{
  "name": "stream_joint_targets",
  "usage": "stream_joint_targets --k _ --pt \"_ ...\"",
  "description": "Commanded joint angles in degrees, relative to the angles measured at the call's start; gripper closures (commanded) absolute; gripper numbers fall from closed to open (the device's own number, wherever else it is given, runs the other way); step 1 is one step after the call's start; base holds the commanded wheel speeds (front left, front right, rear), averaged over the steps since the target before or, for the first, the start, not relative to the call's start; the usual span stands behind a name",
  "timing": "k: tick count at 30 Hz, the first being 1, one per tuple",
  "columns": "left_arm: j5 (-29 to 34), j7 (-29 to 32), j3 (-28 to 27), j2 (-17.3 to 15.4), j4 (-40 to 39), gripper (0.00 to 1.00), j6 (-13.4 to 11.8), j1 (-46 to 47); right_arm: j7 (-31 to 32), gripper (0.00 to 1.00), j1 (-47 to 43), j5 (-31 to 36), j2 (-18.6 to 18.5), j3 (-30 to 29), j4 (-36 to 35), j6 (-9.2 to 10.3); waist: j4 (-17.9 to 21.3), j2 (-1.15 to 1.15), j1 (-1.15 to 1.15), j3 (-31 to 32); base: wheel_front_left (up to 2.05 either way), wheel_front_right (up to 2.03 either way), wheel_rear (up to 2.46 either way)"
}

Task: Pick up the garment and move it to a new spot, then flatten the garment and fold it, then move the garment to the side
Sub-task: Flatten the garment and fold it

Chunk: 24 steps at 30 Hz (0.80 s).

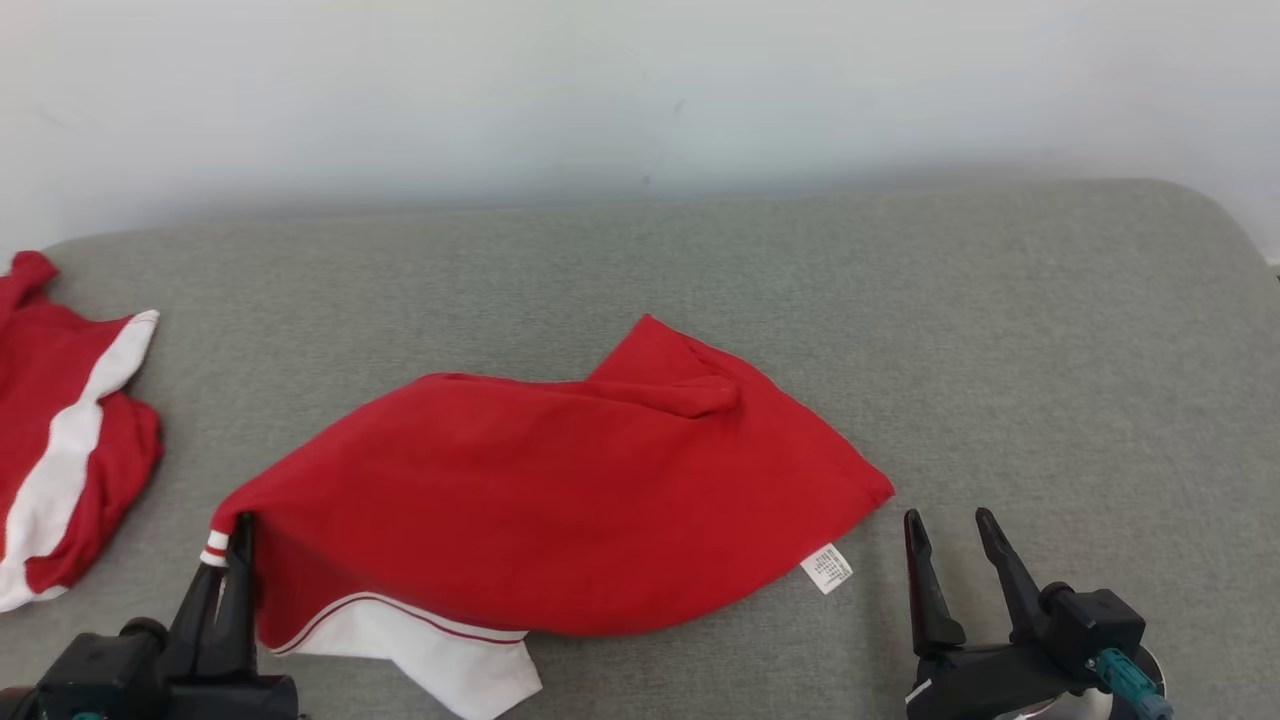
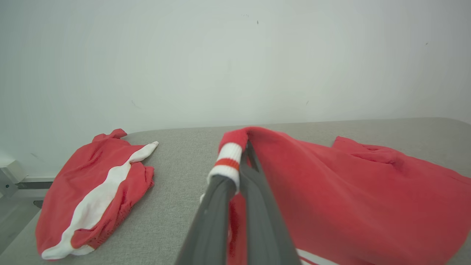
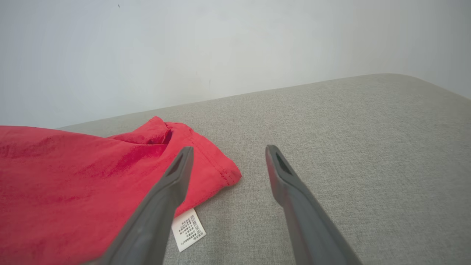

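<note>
A red garment [image 1: 560, 490] with white trim lies spread across the middle of the grey padded table [image 1: 1000, 330]. My left gripper [image 1: 238, 530] is shut on the garment's white-and-red striped cuff at its left corner, which is lifted off the surface. In the left wrist view the cuff [image 2: 228, 160] sits pinched between the dark fingers. My right gripper [image 1: 947, 525] stands open just right of the garment's right corner, near the white care label [image 1: 827, 568]. The right wrist view shows the garment [image 3: 73, 176] beside the left finger and the label [image 3: 188, 229] under it.
A second red-and-white garment [image 1: 60, 450] lies bunched at the table's left edge, also in the left wrist view as a red-and-white heap [image 2: 95, 187]. A pale wall [image 1: 640, 90] runs behind the table. Bare grey surface stretches to the right and back.
</note>
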<state>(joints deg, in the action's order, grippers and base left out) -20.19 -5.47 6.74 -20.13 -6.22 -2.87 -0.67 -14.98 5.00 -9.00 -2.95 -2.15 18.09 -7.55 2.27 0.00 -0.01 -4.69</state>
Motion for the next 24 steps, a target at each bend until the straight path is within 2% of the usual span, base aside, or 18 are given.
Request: stream_joint_targets --k 1,4,10,18,24 --pt "-0.6 0.0 -0.5 -0.1 0.3 1.00 -0.1 -0.4 -0.3 0.00 0.5 0.1 0.1 0.1 0.1 0.13 2.2 0.00 0.01 -1.2 0.00 0.00 0.00" --pt "-0.6 -0.1 -0.8 -0.7 2.5 1.00 0.0 0.3 -0.3 0.00 0.8 0.0 0.1 -0.1 0.3 0.13 3.7 0.00 0.01 -1.7 0.00 0.00 0.00" --pt "-2.2 -2.0 -1.3 -0.5 8.0 1.00 1.1 3.9 -0.3 0.00 1.2 0.2 0.1 -0.5 0.2 0.13 4.4 0.00 0.01 -2.4 0.00 0.00 0.00" --pt "-2.7 -4.2 -0.5 -2.5 23.0 1.00 6.0 15.1 -0.3 0.00 2.5 0.8 0.1 -0.2 1.4 0.13 4.7 0.00 0.01 -2.6 0.00 0.00 0.00" --pt "-1.6 -5.0 2.8 -4.0 32.7 1.00 8.9 24.0 -0.3 0.00 3.8 1.0 0.1 0.2 2.5 0.13 5.8 0.00 0.01 -3.2 0.00 0.00 0.00"
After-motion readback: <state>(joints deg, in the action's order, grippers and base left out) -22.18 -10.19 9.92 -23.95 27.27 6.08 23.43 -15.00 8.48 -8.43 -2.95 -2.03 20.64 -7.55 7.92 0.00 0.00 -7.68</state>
